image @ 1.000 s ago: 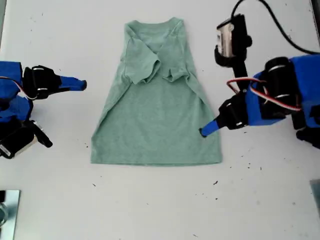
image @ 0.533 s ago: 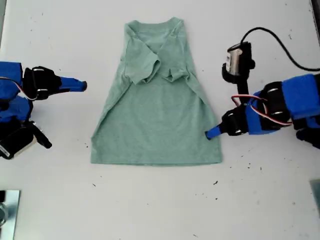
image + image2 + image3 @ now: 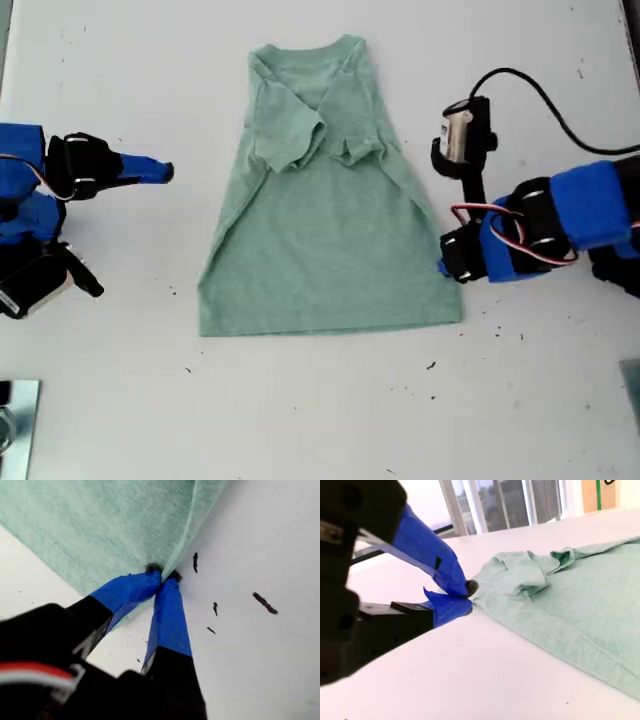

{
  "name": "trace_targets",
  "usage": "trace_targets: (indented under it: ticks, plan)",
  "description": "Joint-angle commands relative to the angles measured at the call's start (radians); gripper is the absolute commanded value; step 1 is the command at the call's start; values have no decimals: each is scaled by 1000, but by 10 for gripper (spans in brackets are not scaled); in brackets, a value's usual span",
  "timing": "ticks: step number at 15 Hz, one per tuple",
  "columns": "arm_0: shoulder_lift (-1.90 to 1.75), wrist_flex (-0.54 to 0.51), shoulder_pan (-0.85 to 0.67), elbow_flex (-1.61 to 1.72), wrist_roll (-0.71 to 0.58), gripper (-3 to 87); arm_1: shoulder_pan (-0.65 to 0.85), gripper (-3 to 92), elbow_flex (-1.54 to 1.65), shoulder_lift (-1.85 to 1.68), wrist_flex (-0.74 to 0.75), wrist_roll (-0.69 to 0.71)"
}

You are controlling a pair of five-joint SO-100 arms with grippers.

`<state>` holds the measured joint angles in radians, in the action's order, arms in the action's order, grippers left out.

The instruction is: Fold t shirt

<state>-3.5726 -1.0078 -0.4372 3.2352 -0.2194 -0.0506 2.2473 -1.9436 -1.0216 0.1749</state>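
The t shirt (image 3: pixel 325 215) lies flat in the middle of the white bench (image 3: pixel 320 420), collar toward the far edge and hem toward the near edge in the exterior view. Both short sleeves are turned inward over the chest, where they bunch in small folds just below the collar; the body widens from the shoulders down to a straight hem. My first tool (image 3: pixel 161 577), seen at the exterior view's right (image 3: pixel 446 267), meets the cloth at the hem corner on that side. In the first wrist view its two blue-taped fingers (image 3: pixel 170 615) converge to a point with the edge of the fabric pinched between the tips, the cloth rising away from them; the tool is thus closed on the t shirt. Small dark specks (image 3: pixel 264 603) dot the bench beside that corner. My second tool (image 3: pixel 465 597) stands at the exterior view's left (image 3: pixel 165 172), apart from the garment's sleeve-side edge. In the second wrist view its blue tips lie nearly together, narrow, with nothing between them, and the folded sleeve shows beyond them. Windows (image 3: pixel 510 502) show beyond the far edge of the bench in that view.
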Motion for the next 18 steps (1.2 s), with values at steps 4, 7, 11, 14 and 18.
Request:
trace_targets:
  ticks: [4,7,11,14,18]
  plan:
    - [-12,-5,11,12,-15,-3,28,-2,-471,-69,-499,58]
    - [-14,-5,9,12,-21,-3,34,-2,-940,265,-489,103]
    - [-14,-5,8,12,-21,-3,40,56,-997,426,-313,121]
    - [-14,-5,9,12,-21,-3,20,237,-939,430,-233,117]
    - [-15,-6,12,12,-21,-3,20,268,-1012,380,-376,153]
